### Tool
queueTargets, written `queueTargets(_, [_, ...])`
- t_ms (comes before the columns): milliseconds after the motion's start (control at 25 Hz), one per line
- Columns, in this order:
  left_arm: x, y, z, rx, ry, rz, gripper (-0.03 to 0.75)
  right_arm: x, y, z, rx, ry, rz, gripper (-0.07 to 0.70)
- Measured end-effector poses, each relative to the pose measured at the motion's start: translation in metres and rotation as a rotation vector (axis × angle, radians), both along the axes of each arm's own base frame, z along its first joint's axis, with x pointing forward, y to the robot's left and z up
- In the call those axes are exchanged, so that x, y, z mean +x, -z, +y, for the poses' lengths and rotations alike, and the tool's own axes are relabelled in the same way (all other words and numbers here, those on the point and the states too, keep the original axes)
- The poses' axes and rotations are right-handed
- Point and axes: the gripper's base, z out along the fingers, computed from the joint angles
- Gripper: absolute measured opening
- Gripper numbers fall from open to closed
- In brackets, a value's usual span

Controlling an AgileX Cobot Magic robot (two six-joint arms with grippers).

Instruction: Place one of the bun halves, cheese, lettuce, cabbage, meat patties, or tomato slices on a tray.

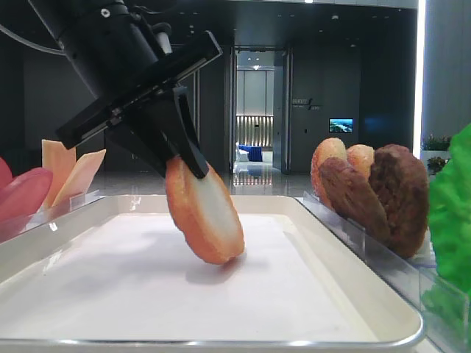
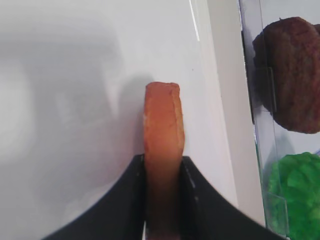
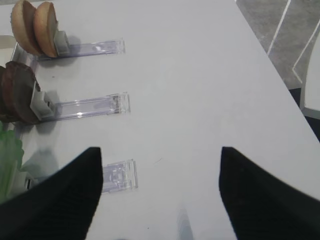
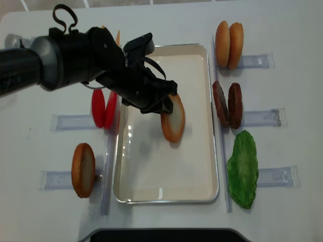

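Note:
My left gripper is shut on a bun half, golden crust with a whitish face, held on edge and tilted over the middle of the white tray. In the high exterior view the bun half hangs from the black fingers, its lower edge at or just above the tray floor. The left wrist view shows the bun half pinched edge-on between both fingers. My right gripper stands open over bare table, nothing between its fingers.
Right of the tray, clear holders carry two bun halves, meat patties and lettuce. On the left stand tomato slices and another bun half. Cheese stands at the far left.

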Motion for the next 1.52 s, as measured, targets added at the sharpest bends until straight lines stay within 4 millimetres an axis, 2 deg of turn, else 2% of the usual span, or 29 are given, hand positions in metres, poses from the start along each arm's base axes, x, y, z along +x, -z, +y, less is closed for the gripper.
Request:
queueTargets(360, [-0.001,0.001,0.001,0.009,0.000,0.010,0.133,0.000,0.000,0.000,0.000,0.000,0.000,0.472])
queueTargets(560, [-0.002,0.002,0.002,0.029,0.009,0.028,0.211,0.000,0.000,0.000,0.000,0.000,0.000,0.472])
queueTargets(960, [-0.005,0.004,0.009,0.069,0.001,0.089,0.244,0.000,0.000,0.000,0.000,0.000,0.000,0.472])
queueTargets(1080, [-0.004,0.007,0.022,0.114,-0.021,0.150,0.330,0.000,0.000,0.000,0.000,0.000,0.000,0.472])
queueTargets(1200, [-0.003,0.009,0.032,0.155,-0.021,0.189,0.482,0.000,0.000,0.000,0.000,0.000,0.000,0.472])
queueTargets(1280, [-0.004,0.007,0.034,0.168,-0.013,0.193,0.551,0.000,0.000,0.000,0.000,0.000,0.000,0.472])
queueTargets(1400, [-0.006,-0.003,0.035,0.160,-0.020,0.177,0.586,0.000,0.000,0.000,0.000,0.000,0.000,0.472])
queueTargets(1520, [-0.004,-0.024,0.034,0.138,-0.015,0.136,0.594,0.000,0.000,0.000,0.000,0.000,0.000,0.472])
